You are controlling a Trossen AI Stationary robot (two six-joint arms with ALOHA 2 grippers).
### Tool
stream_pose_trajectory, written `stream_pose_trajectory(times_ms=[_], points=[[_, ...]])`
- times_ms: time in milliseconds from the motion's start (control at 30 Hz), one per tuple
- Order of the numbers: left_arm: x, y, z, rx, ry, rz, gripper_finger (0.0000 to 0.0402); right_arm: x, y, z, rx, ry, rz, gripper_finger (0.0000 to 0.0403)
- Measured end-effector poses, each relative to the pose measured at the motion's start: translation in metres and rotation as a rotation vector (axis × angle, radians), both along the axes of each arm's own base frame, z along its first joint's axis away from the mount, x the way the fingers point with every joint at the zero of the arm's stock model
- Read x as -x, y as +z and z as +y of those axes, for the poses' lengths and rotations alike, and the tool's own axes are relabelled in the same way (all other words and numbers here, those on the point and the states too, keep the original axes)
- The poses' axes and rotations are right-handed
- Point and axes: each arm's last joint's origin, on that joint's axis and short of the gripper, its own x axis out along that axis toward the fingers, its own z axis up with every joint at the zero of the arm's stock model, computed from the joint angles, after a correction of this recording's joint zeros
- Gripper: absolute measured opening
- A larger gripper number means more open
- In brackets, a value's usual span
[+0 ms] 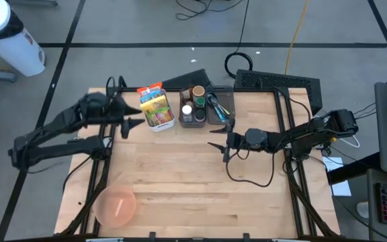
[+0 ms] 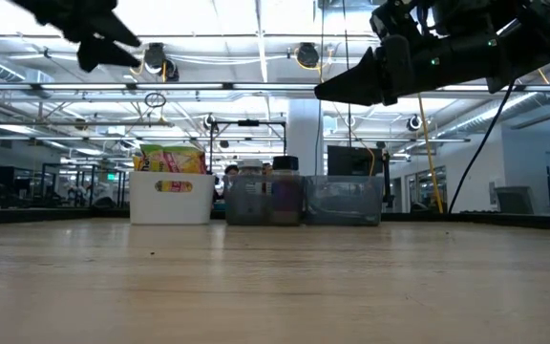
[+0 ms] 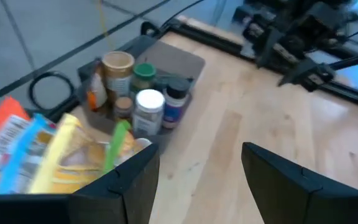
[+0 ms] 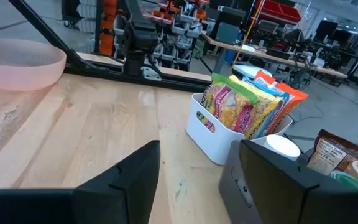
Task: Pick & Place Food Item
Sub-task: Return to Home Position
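A white bin (image 1: 157,123) at the table's far side holds upright snack bags (image 1: 154,104), also in the right wrist view (image 4: 241,112). Right of it stands a grey bin with jars and bottles (image 1: 192,104), seen too in the left wrist view (image 3: 135,93). My left gripper (image 1: 133,126) hovers open above the table just left of the white bin, with nothing between its fingers (image 3: 129,180). My right gripper (image 1: 222,139) hangs open over the table's middle right, level, pointing toward the left edge, and holds nothing (image 4: 197,149).
A second grey bin (image 1: 222,107) with long items stands right of the jar bin. A pink bowl (image 1: 116,206) sits at the near left corner. Bare wood lies between the bins and the bowl. A black cable (image 1: 247,176) loops below the right arm.
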Motion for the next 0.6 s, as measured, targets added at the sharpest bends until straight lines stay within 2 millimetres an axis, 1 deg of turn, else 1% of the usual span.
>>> stream_pose_trajectory(times_ms=[100, 200, 267, 333, 433, 500, 600], points=[[0.007, -0.024, -0.009, -0.004, -0.033, -0.060, 0.0237, 0.000, 0.000, 0.000, -0.037, -0.003, -0.008, 0.0212], [0.008, -0.043, -0.015, -0.045, -0.074, -0.167, 0.0237, 0.000, 0.002, 0.000, -0.103, -0.009, -0.043, 0.0212], [0.006, -0.054, -0.017, -0.073, -0.099, -0.256, 0.0237, 0.003, 0.009, 0.000, -0.115, -0.008, -0.071, 0.0212], [0.004, -0.064, -0.019, -0.098, -0.121, -0.329, 0.0237, 0.009, 0.022, 0.000, -0.107, -0.005, -0.108, 0.0212], [0.000, -0.075, -0.020, -0.122, -0.146, -0.401, 0.0237, 0.027, 0.041, -0.003, -0.117, -0.008, -0.118, 0.0212], [-0.002, -0.082, -0.021, -0.121, -0.158, -0.399, 0.0237, 0.043, 0.055, -0.006, -0.143, 0.008, -0.125, 0.0212], [-0.003, -0.085, -0.023, -0.129, -0.177, -0.384, 0.0237, 0.068, 0.068, -0.009, -0.173, 0.056, -0.103, 0.0212]])
